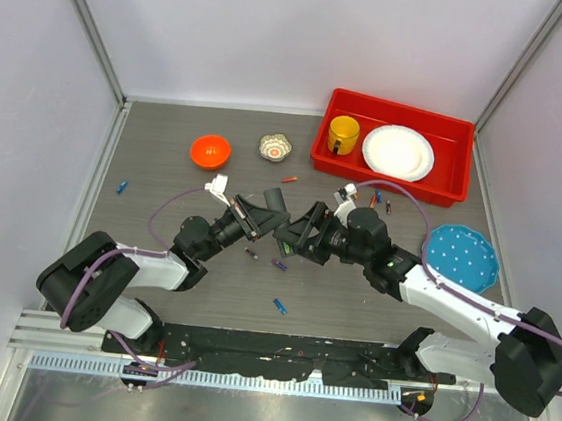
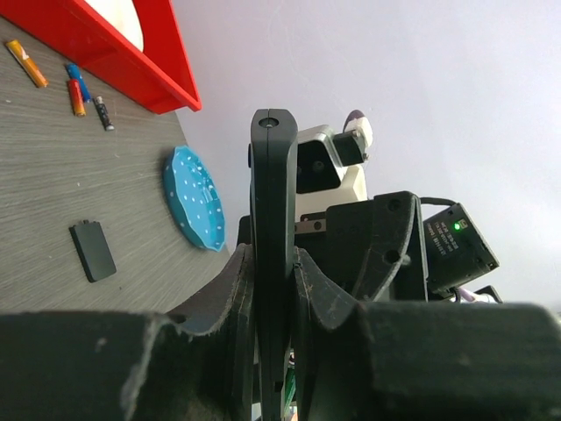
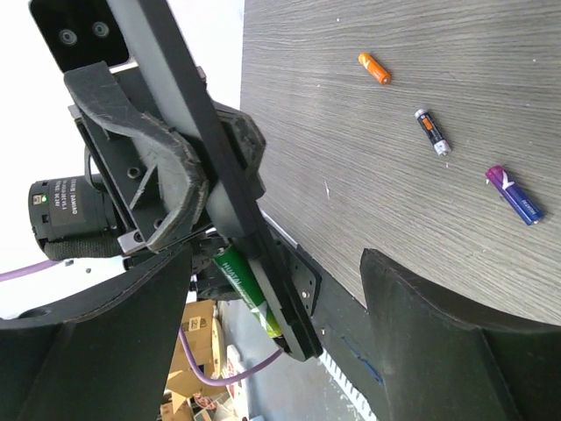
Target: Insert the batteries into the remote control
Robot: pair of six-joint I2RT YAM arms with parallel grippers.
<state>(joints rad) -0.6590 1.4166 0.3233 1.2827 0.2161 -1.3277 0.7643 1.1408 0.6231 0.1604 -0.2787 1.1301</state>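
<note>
From above, the left gripper (image 1: 256, 218) clamps the remote control (image 1: 273, 208), raised over mid-table; the right gripper (image 1: 296, 238) stands just beside it, jaws wide, holding nothing. Left wrist: the remote stands edge-on, pinched between the fingers (image 2: 230, 294). Right wrist: a green battery (image 3: 247, 289) sits in the remote's slot; three loose batteries (image 3: 433, 132) lie on the table (image 3: 368, 175).

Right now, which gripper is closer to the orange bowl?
Left. The left gripper, shut on the remote control, sits just toward the robot and right of the orange bowl; the right gripper, open, is farther right.
</note>
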